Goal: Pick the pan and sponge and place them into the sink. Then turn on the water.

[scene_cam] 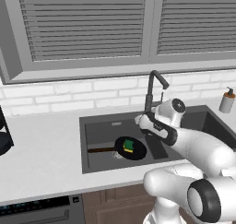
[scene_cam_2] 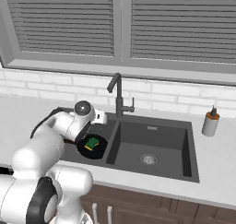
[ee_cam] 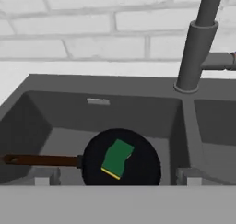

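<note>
Your gripper (ee_cam: pixel 115 180) hung above sink's (scene_cam: pixel 99 121) left basin, jaws wide apart, empty. Pan (ee_cam: pixel 143 165) lay there, sponge (ee_cam: pixel 117 158) inside pan.

I see the round black frying pan (ee_cam: pixel 120 161) filling the left basin floor. The dark gooseneck faucet (ee_cam: pixel 197 52) blocks my two o'clock; twelve o'clock stays open.

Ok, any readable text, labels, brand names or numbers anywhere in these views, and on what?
None can be read.
The soap dispenser on the counter is plain, with no label.
The appliance panel at the lower left of the left base view carries small pale marks, too small and blurred to read.
The sink, pan, sponge and faucet bear no markings.
</note>
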